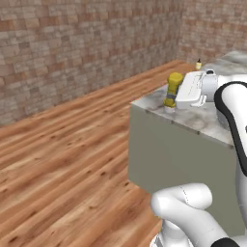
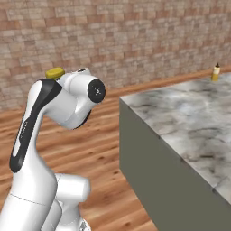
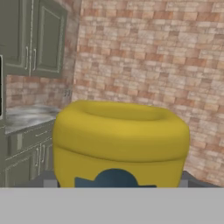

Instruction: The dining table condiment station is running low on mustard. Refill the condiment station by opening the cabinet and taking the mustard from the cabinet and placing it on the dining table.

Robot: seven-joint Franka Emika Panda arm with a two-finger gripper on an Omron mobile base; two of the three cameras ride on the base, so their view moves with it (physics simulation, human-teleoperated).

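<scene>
Closest to the hand camera, the mustard [image 3: 120, 142] looms as a squat dark-yellow bottle with a dark blue mark low on its label, its yellow end turned toward the brick wall [image 3: 162, 57] beyond. Grey gripper pads show at either side of its base, so the gripper [image 3: 118, 183] is pinching the mustard between its fingers. From the left base view, the mustard [image 1: 172, 89] is held upright short of the near left corner of the dining table [image 1: 193, 118], its pale cap downward. The white gripper [image 1: 190, 91] reaches it from the right, over the floor, short of the counter. In the right base view, the arm's upper joints hide most of the bottle, and just a sliver of the mustard [image 2: 55, 72] peeks above them. A taller, slimmer yellow bottle [image 1: 198, 64] with a dark nozzle stands well apart at the far edge of the counter, also seen in the right base view [image 2: 216, 72]. Sage-green wall cabinets [image 3: 37, 37] with silver bar handles hang to the left in the hand view, above a lower counter run [image 3: 26, 116] with drawers. Wooden floor [image 1: 62, 159] spreads to the left of the island.
</scene>
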